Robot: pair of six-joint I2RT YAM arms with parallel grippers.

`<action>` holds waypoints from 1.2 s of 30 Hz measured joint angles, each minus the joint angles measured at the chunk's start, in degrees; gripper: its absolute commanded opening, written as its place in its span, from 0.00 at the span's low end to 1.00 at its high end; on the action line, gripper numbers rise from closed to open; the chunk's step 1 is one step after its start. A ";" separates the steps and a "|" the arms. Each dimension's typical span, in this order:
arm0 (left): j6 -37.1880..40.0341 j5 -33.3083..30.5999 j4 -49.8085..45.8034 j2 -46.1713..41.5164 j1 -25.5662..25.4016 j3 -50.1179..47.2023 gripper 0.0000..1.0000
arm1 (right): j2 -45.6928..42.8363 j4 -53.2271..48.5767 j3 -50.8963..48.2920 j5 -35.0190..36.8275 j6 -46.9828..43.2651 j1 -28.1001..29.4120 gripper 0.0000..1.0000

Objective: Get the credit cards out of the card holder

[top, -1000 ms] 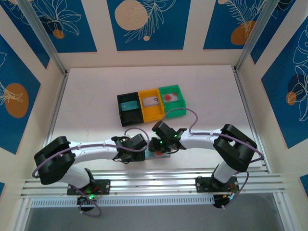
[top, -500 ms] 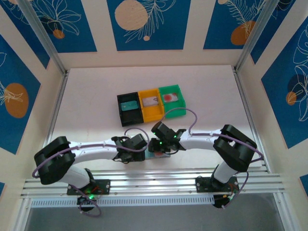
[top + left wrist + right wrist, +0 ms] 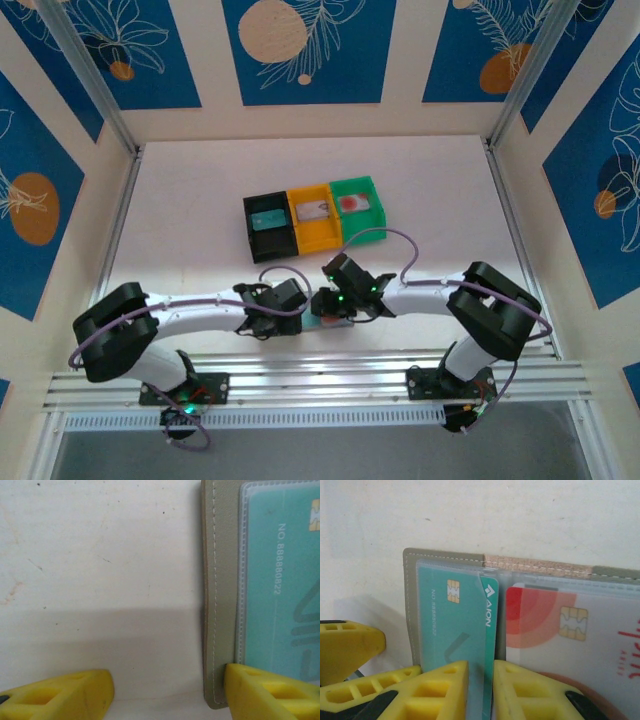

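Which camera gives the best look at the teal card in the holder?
Right wrist: the teal card shows its chip, number and logo in the left pocket of the holder, beside the red card. Left wrist catches part of it, with the number. Top external shows just a teal sliver.

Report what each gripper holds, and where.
Left gripper: open, holding nothing; one finger sits at the card holder's corner. Right gripper: fingers straddle the teal card's right edge; a firm grip cannot be confirmed.
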 measured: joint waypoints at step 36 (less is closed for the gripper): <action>-0.24 -1.11 -1.20 1.22 -0.94 1.20 0.64 | -4.15 11.54 -7.98 -2.49 -2.38 -0.68 0.02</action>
